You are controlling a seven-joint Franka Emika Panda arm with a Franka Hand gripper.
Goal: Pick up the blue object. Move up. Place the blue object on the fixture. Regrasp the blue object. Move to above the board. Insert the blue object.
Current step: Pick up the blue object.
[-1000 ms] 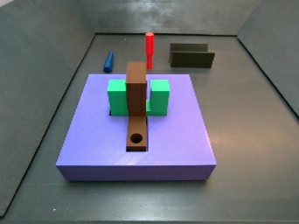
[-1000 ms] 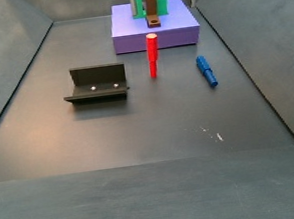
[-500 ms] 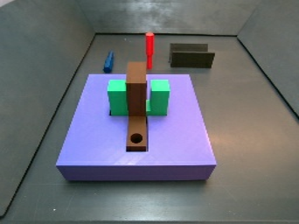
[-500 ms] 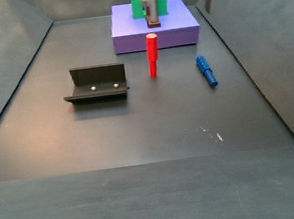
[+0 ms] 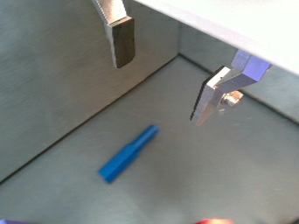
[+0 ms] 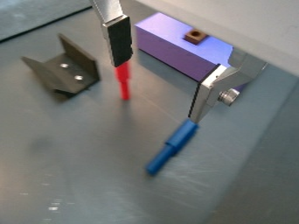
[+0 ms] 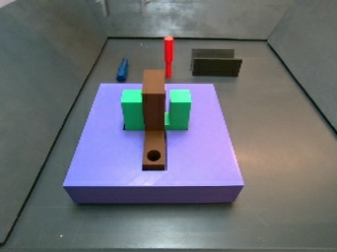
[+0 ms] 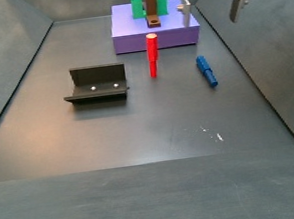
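Observation:
The blue object [image 8: 207, 70] lies flat on the dark floor, to one side of the board [image 8: 133, 35]. It also shows in both wrist views [image 5: 128, 153] [image 6: 172, 147] and in a side view [image 7: 122, 69]. My gripper [image 8: 212, 14] hangs open high above the floor, over the blue object and apart from it. Nothing is between its fingers [image 5: 121, 42] [image 6: 117, 44]. The fixture [image 8: 97, 84] [image 6: 65, 66] [image 7: 216, 64] stands on the floor, away from the peg. The purple board [image 7: 198, 157] [image 6: 163, 51] carries a green block [image 7: 134, 110] and a brown strip with a hole [image 7: 156, 123].
A red peg [image 8: 153, 55] [image 6: 122, 83] [image 7: 168, 49] stands upright between the fixture and the blue object, near the board's edge. Grey walls [image 8: 258, 58] enclose the floor; the blue object lies close to one wall.
The gripper has come further into a side view from the top, down and toward the blue object. The pegs, fixture and board have not moved.

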